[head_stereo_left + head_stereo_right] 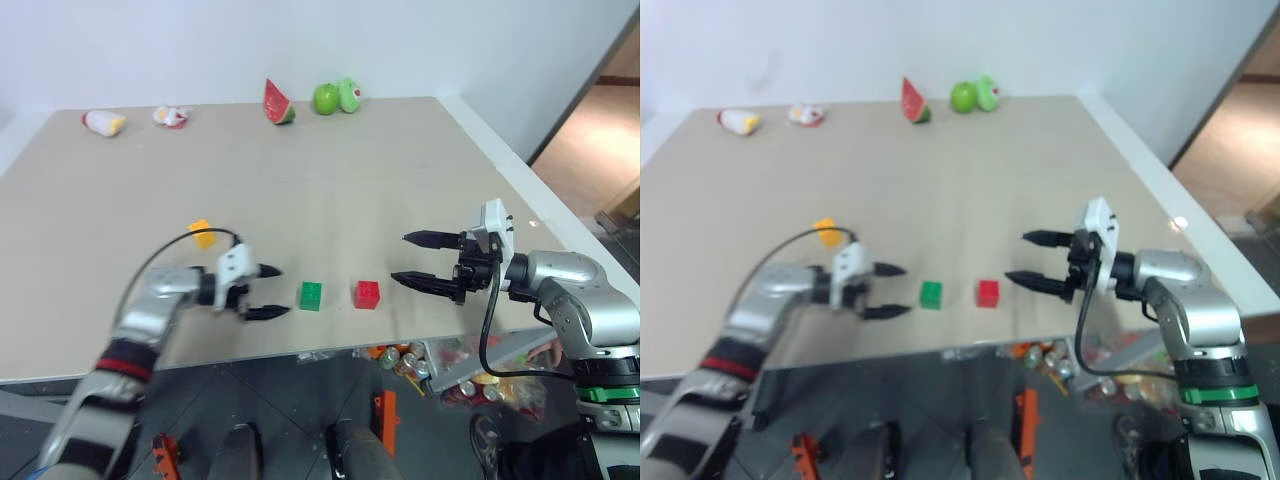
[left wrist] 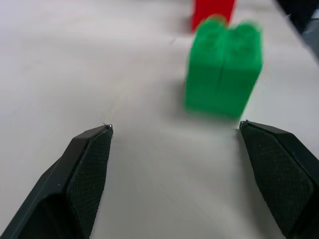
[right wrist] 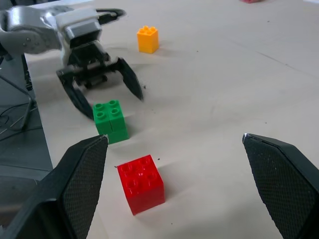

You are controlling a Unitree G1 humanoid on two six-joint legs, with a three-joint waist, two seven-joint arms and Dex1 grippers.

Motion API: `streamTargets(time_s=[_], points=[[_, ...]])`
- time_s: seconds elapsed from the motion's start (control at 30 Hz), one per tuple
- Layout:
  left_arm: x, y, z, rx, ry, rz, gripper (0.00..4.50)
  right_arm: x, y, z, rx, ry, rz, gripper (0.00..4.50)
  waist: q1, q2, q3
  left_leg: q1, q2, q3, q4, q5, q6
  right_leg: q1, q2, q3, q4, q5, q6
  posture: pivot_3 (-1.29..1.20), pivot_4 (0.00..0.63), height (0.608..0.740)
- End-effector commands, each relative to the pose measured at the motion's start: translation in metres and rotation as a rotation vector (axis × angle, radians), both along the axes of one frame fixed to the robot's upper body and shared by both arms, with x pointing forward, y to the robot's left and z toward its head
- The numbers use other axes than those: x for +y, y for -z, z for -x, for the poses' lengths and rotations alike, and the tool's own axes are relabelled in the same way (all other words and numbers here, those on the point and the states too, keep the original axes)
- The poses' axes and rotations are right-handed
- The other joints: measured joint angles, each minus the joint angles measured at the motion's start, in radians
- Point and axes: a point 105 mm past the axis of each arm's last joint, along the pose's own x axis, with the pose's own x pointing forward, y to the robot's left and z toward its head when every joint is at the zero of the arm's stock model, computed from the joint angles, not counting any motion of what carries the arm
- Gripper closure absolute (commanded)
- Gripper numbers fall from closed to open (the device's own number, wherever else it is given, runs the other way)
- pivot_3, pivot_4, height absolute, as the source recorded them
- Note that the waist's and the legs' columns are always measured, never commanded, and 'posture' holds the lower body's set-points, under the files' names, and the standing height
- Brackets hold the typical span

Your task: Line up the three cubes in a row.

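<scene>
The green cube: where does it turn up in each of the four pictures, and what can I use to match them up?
Left eye view: green cube near the table's front edge, just ahead of the left pincer.
Right eye view: same spot.
Left wrist view: upper right, beyond the fingertips.
Right wrist view: left of centre.
Shared landmark: the red cube, right beside it.

Beige table (image 1: pixel 330 170), green cube (image 1: pixel 310 295) beside it a red cube (image 1: pixel 367 293), yellow-orange cube (image 1: pixel 202 232) beyond the green cube, black gripper fingers (image 3: pixel 82 179) with cross-hatched pads, red-and-green watermelon slice (image 1: pixel 277 103).
</scene>
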Motion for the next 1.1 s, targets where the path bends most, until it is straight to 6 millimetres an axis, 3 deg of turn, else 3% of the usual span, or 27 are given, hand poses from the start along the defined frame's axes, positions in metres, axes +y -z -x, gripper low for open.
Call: streamTargets(time_s=[0.03,0.13,0.37,0.5,0.8,1.1], points=[[0.026,-0.007,0.027,0.027,-0.013,-0.023,0.24,0.003,-0.019,-0.002,-0.064,-0.033,-0.008,0.00,0.000,0.000,0.000,0.000,0.001,0.000,0.000,0.000,0.000,0.000,0.001,0.000,0.000,0.000,-0.001,0.00,0.150,0.740],[0.049,-0.014,0.034,0.039,-0.125,-0.010,0.24,0.011,-0.023,-0.006,-0.074,-0.065,-0.015,0.00,0.006,0.001,0.000,0.001,0.002,0.002,-0.001,0.000,0.000,-0.001,0.000,0.000,0.000,0.000,-0.002,0.00,0.150,0.740],[0.090,-0.029,0.007,-0.055,-0.485,0.139,0.24,0.059,-0.034,-0.027,-0.175,-0.109,-0.061,0.00,0.010,0.001,0.000,0.000,0.002,0.003,0.001,0.000,-0.001,-0.002,-0.002,-0.001,0.000,0.000,-0.003,0.00,0.150,0.740],[0.108,-0.026,-0.010,-0.090,-0.645,0.188,0.24,0.084,-0.034,-0.024,-0.188,-0.190,-0.078,0.00,0.013,0.000,0.000,-0.002,0.002,0.004,0.001,0.000,-0.001,-0.002,-0.002,-0.001,0.000,0.002,-0.001,0.00,0.150,0.740],[0.120,-0.017,-0.040,-0.107,-0.739,0.175,0.24,0.108,-0.038,-0.021,-0.201,-0.266,-0.107,0.00,0.016,0.000,0.000,-0.003,0.002,0.004,0.000,-0.002,-0.003,-0.003,-0.001,-0.001,0.000,-0.001,0.001,0.00,0.150,0.740],[0.102,-0.022,-0.077,-0.112,-0.746,0.212,0.24,0.109,-0.032,-0.019,-0.181,-0.243,-0.122,0.00,0.023,-0.001,-0.001,-0.003,0.002,0.004,0.001,-0.002,-0.004,-0.003,0.000,-0.001,0.000,0.001,0.001,0.00,0.150,0.740]])
